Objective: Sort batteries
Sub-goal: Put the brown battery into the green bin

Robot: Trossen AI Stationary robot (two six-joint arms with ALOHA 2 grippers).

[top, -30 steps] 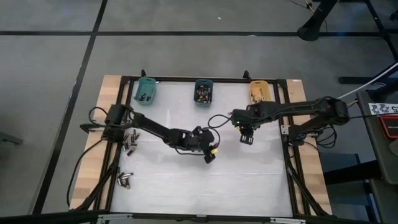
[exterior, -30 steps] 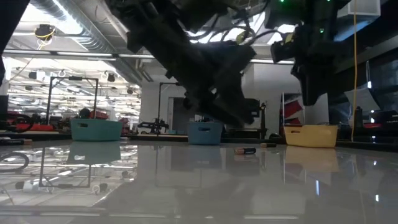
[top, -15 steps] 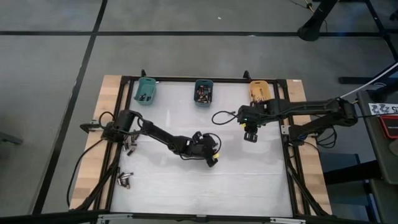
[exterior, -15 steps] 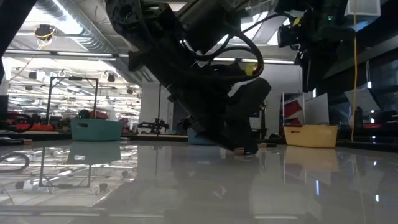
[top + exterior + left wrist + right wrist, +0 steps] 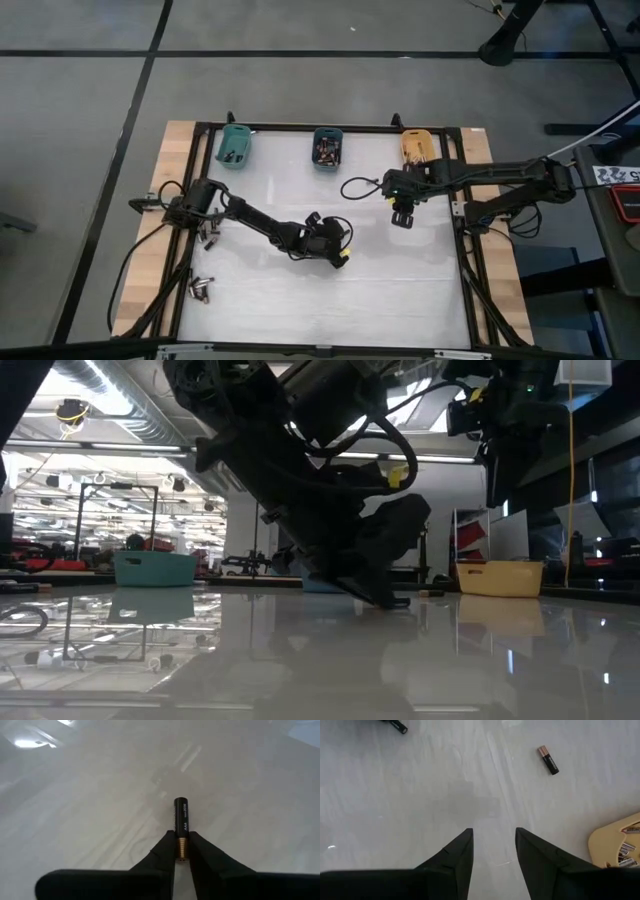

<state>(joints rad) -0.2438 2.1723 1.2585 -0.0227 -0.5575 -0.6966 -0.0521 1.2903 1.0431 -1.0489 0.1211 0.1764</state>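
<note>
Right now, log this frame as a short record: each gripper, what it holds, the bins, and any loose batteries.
left gripper: low at mid-table, shut on a AAA battery
right gripper: open, empty, above the table near the yellow bin
bins: teal bin, blue bin and yellow bin along the far edge, batteries inside
loose batteries: clusters by the left edge; one battery near the yellow bin

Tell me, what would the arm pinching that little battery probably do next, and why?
Probably lift it straight up off the table. The left gripper is shut on the battery, pinching its coppery end while it lies on the white table. The bins sit along the far edge, so raising it first seems sensible. The right gripper hangs open, empty.
</note>
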